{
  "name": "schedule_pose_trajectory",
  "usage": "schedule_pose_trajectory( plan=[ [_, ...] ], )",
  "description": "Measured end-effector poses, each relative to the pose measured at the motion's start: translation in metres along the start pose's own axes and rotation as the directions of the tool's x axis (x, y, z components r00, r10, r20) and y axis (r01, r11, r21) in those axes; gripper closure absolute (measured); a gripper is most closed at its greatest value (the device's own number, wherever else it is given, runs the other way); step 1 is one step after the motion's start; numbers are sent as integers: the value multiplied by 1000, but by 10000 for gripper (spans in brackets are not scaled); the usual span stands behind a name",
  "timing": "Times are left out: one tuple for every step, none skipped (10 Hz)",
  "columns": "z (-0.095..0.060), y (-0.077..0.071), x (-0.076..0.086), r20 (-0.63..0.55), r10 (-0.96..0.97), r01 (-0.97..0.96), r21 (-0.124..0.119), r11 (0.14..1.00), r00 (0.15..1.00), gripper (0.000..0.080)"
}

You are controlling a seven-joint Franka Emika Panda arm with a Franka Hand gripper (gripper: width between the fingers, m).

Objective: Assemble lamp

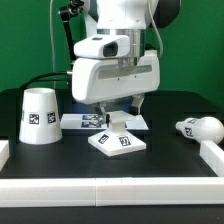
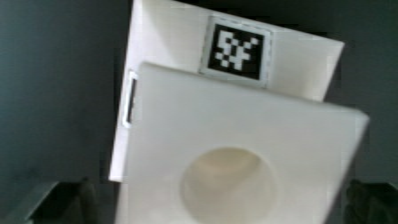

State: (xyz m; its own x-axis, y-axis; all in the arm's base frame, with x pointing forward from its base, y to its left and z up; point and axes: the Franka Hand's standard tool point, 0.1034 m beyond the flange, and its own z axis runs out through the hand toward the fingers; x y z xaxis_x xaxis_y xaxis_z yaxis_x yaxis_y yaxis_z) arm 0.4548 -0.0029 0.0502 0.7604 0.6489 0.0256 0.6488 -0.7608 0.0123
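Observation:
The lamp's flat square base (image 1: pixel 118 143) lies in the middle of the black table, right under my gripper (image 1: pixel 111 123). In the wrist view the base (image 2: pixel 214 120) fills the picture, with a tag (image 2: pixel 240 48) on its far part and a round socket (image 2: pixel 231 182) between the jaws. My gripper (image 2: pixel 228 205) hovers above the base; the dark fingers (image 2: pixel 75 203) are wide open and not holding it. The cone shade (image 1: pixel 38 116) stands at the exterior view's left. The rounded bulb (image 1: pixel 200 127) lies at the exterior view's right.
The marker board (image 1: pixel 82 121) lies flat just behind the base, partly hidden by the arm. A white rail (image 1: pixel 110 187) runs along the table's front edge and another (image 1: pixel 212 152) along the exterior view's right side. A black stand (image 1: pixel 66 40) rises behind.

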Motion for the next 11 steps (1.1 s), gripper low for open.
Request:
schedule_pose_trajectory(
  plan=[
    [6, 2, -3, -2, -11, 11, -1, 1000, 1000, 100],
    [7, 3, -4, -1, -9, 9, 0, 1000, 1000, 100],
    [6, 4, -3, -1, -9, 9, 0, 1000, 1000, 100],
    [5, 5, -2, -2, -9, 9, -1, 1000, 1000, 228],
    [5, 5, -2, -3, -9, 9, -2, 1000, 1000, 228],
    [5, 5, -2, -3, -9, 9, -2, 1000, 1000, 265],
    [5, 5, -2, -3, -9, 9, -2, 1000, 1000, 265],
    [5, 5, -2, -3, -9, 9, -2, 1000, 1000, 265],
    [5, 5, -2, -3, -9, 9, -2, 1000, 1000, 265],
    [5, 5, -2, -3, -9, 9, -2, 1000, 1000, 265],
    [5, 5, -2, -3, -9, 9, -2, 1000, 1000, 265]
  ],
)
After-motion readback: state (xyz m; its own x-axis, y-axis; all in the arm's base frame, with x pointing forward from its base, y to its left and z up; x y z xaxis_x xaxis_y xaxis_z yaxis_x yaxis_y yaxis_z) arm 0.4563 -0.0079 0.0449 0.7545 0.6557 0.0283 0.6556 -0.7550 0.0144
